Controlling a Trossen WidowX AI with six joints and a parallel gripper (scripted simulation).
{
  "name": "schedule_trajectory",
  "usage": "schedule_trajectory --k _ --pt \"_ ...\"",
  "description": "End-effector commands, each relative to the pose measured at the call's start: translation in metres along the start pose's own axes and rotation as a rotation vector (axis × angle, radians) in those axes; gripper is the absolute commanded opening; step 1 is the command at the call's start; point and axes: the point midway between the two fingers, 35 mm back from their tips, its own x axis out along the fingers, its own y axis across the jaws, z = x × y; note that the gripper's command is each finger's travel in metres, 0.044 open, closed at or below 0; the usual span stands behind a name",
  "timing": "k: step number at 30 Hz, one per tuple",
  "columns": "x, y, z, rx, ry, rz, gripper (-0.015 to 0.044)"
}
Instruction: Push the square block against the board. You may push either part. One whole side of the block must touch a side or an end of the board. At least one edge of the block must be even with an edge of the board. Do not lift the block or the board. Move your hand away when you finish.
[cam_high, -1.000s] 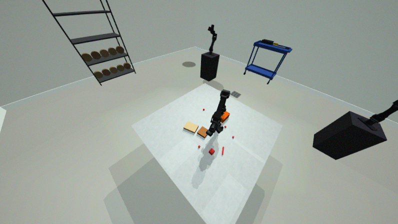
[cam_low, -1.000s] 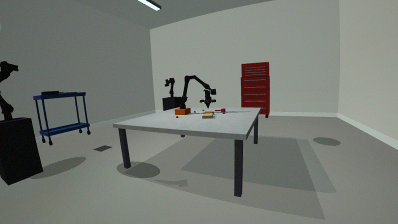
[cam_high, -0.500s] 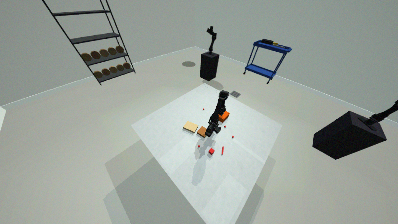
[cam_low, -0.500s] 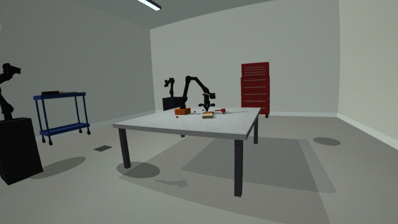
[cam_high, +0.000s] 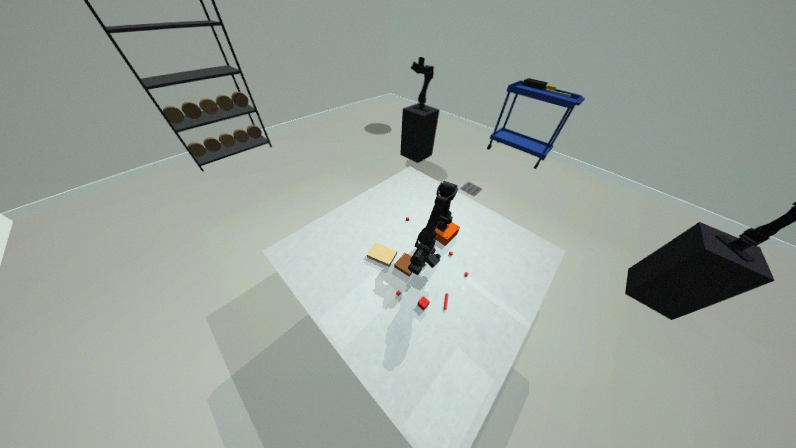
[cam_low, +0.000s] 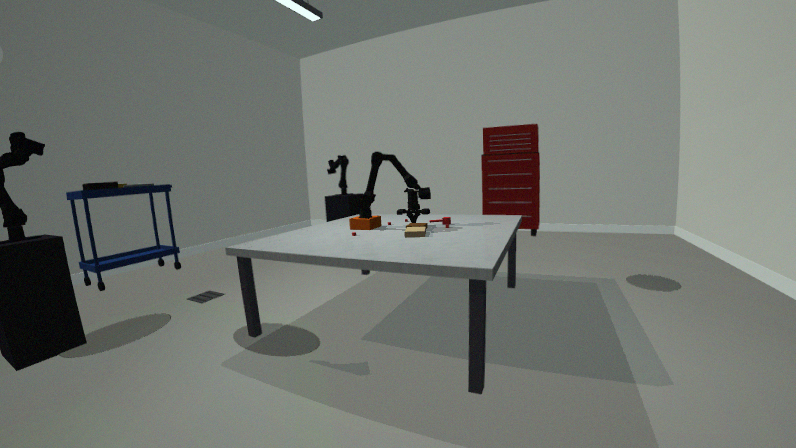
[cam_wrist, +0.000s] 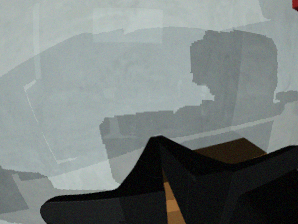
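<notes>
The tan board lies flat on the table. The brown square block lies flat just beside it, on the right in the top view, with a narrow gap seeming to show between them. In the wrist view the block shows partly behind the fingers. My gripper is shut and empty, pointing down at the block's side away from the board. It hides that side in the top view. Whether the fingertips touch the block I cannot tell.
A red cube and a red stick lie on the table beyond the block. Several small red pieces are scattered around. The arm stands on an orange base.
</notes>
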Motion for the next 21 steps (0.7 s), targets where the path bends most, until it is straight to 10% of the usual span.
schedule_trajectory --k 1,21 --pt "0.001 0.0 -0.006 -0.003 0.002 0.0 0.0" --pt "0.001 -0.003 -0.032 -0.004 0.004 0.0 0.0"
